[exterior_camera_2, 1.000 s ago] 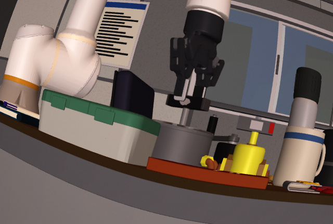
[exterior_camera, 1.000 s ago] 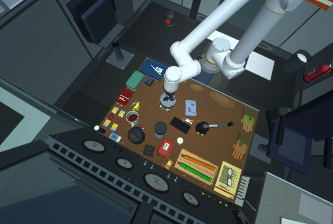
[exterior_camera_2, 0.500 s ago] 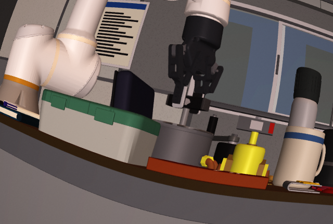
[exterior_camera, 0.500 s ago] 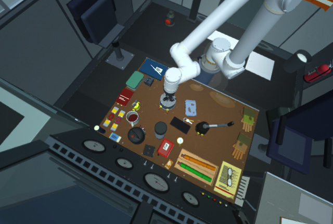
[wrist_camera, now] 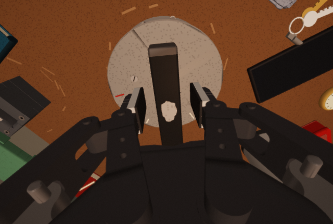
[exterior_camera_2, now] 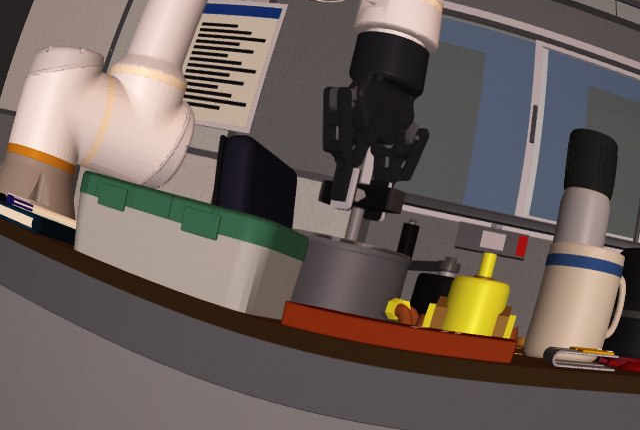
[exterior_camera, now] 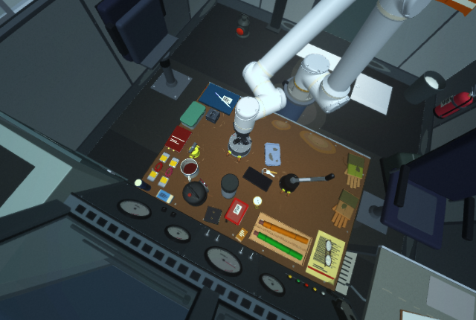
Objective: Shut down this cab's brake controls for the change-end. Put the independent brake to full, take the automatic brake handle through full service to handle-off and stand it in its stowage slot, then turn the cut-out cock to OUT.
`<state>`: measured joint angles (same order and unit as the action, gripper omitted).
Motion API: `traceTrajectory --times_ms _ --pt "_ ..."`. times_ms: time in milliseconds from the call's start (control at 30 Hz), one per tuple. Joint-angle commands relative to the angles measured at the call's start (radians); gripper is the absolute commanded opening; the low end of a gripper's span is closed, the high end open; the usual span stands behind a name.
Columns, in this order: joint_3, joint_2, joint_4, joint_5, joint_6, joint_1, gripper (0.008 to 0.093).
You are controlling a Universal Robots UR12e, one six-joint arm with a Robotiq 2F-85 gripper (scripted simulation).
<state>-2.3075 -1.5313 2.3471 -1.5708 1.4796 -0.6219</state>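
Observation:
My gripper (wrist_camera: 168, 105) is open, its fingers standing on either side of the black automatic brake handle (wrist_camera: 164, 81) without gripping it. The handle rises on a short stem from a round grey valve body (exterior_camera: 239, 147) near the back of the brown desk, and its dark bar runs across the top of that drum (exterior_camera_2: 351, 273). The independent brake (exterior_camera: 303, 181), a black hub with a long lever, lies to the right of centre, its knob pointing right. The yellow cut-out cock (exterior_camera_2: 478, 296) sits left of the drum beside a mug (exterior_camera: 189, 168). A black round base (exterior_camera: 194, 192) sits near the desk's front.
Behind the work stand the arm's base (exterior_camera: 307, 78) and a blue book (exterior_camera: 221, 97). A green-lidded box (exterior_camera_2: 181, 249), a red notebook (exterior_camera: 178, 137), a black phone (exterior_camera: 257, 178), keys (wrist_camera: 309, 19), a folded cloth (exterior_camera: 272, 154) and a flask (exterior_camera_2: 584, 198) crowd the desk.

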Motion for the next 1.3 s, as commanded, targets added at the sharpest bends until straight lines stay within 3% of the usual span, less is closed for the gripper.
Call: traceTrajectory --times_ms 0,200,833,1267 --pt "0.001 0.000 0.000 0.000 0.000 0.000 0.0480" --pt "0.001 0.000 0.000 0.000 0.000 0.000 0.0465" --pt "0.001 0.000 0.000 0.000 0.000 0.000 0.0085" --pt "0.001 0.000 0.000 0.000 0.000 0.000 0.0080"
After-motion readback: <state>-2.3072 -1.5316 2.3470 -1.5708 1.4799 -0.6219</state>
